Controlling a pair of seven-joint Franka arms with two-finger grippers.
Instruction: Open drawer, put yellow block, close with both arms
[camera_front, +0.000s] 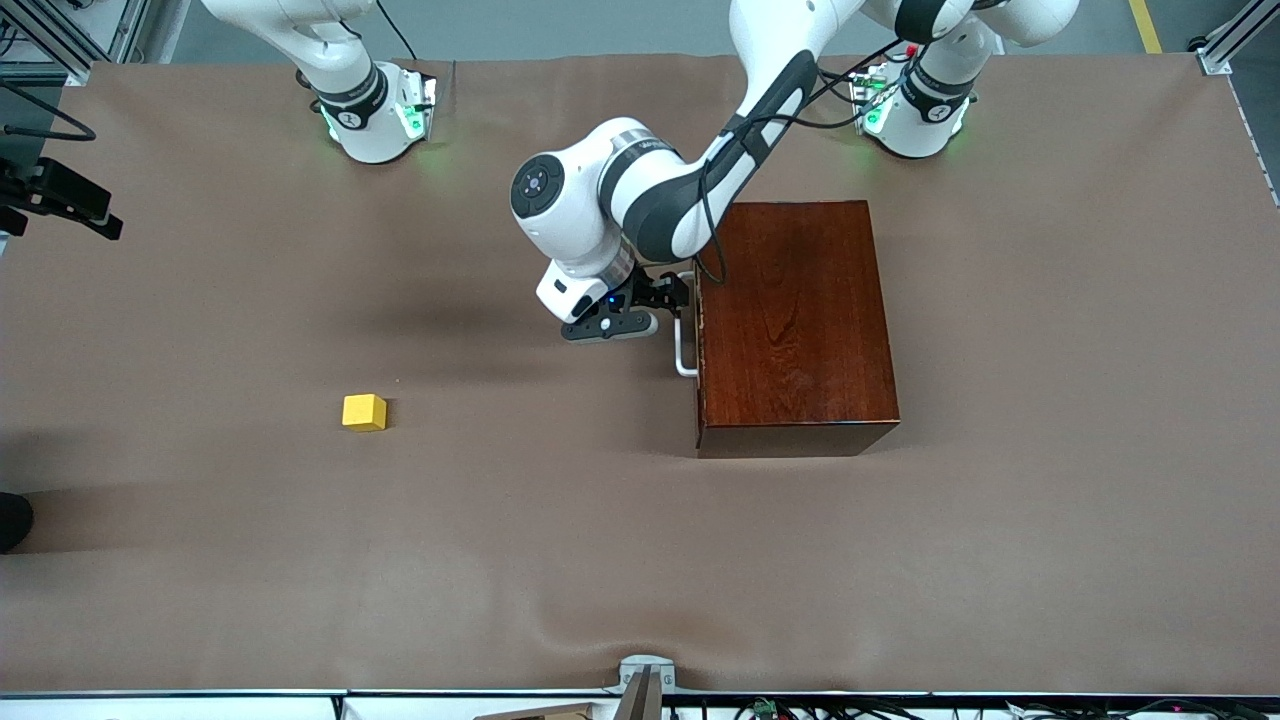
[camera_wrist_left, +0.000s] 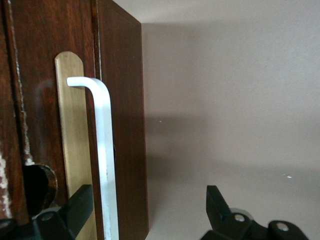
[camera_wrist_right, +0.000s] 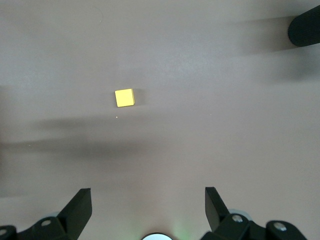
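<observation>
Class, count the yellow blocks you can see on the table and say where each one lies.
1. The yellow block lies on the bare table, toward the right arm's end, well apart from the wooden box. Others could be hidden inside the closed box.

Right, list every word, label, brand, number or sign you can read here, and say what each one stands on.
None can be read.
Left arm: grey band at its wrist carries small lettering, too small to read.
Arm bases: each black band bears a small white mark, too small to make out.
Wooden box, white handle and yellow block: no text or label shows.
</observation>
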